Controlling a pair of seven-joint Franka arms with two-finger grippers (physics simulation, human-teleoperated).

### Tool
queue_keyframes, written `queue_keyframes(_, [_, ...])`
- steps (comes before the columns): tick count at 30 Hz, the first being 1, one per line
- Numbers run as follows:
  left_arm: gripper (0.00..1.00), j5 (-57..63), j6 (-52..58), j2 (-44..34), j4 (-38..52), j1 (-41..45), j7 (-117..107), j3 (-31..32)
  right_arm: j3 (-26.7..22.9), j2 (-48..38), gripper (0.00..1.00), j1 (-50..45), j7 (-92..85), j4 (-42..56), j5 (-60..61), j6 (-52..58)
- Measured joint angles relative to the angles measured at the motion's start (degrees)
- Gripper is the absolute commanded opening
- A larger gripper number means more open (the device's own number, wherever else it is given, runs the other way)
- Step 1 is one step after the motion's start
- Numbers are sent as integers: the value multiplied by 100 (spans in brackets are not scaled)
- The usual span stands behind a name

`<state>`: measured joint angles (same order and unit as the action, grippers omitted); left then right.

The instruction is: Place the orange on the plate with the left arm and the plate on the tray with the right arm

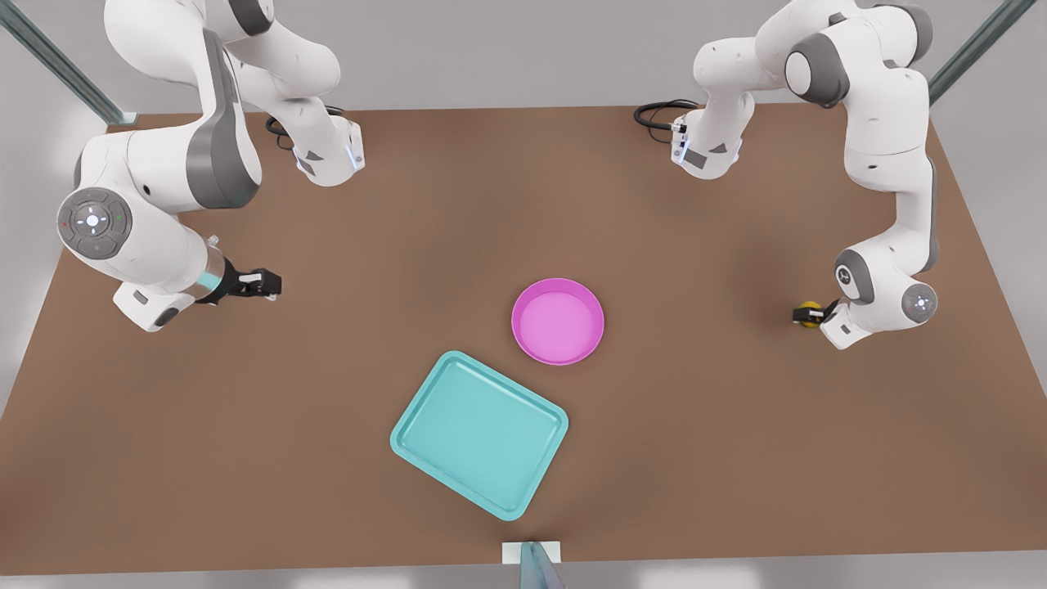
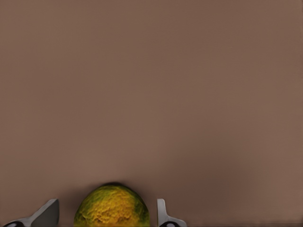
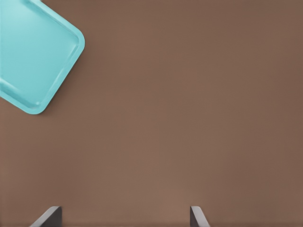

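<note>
Front view is showing the left gripper (image 1: 806,316) on the front view's right side, low over the brown table (image 1: 736,458). The orange (image 1: 810,313) is sitting between its fingers. In the left wrist view the orange (image 2: 112,206) is lying right in the gap, with a finger (image 2: 163,213) close on one side and the other finger a little farther off. I cannot tell if the fingers are squeezing it yet.

The pink plate (image 1: 558,321) is waiting near the middle of the table, well apart from the orange, toward the front view's left. So the left arm is looking at a long sideways trip to the plate.

The teal tray (image 1: 480,433) is lying just beside the plate, a bit nearer the camera, turned at a slant.

The right gripper (image 1: 263,283) is waiting on the front view's left side with its fingers apart and nothing in them. The tray corner (image 3: 38,52) is showing in its wrist view.
</note>
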<state>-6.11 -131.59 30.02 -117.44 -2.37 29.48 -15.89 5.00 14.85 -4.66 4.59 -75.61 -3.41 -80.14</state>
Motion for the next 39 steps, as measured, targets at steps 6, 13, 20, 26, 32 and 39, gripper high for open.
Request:
queue_keyframes(6, [100, -2, 113, 55, -30, -1, 203, -2, 0, 7, 100, 0, 27, 0, 25, -7])
queue_keyframes(13, [68, 12, 134, 87, -18, 0, 340, -7, 0, 9, 100, 0, 49, 0, 37, -11])
queue_keyframes(20, [70, 52, 382, -584, 10, 854, 226, -22, 0, 20, 100, 6, 63, 0, 42, -12])
queue_keyframes(26, [69, 28, 923, -517, 993, 3938, -725, 279, -8, 21, 100, 17, 72, -8, 78, -7])
queue_keyframes(32, [69, -20, 1327, 720, 2817, 4309, -2325, 1249, -9, 25, 100, 9, 79, -12, 96, -5])
queue_keyframes(39, [100, -73, 1592, 703, 2953, 4281, -3718, 1285, -1, 214, 100, -33, 88, -30, 196, 2])
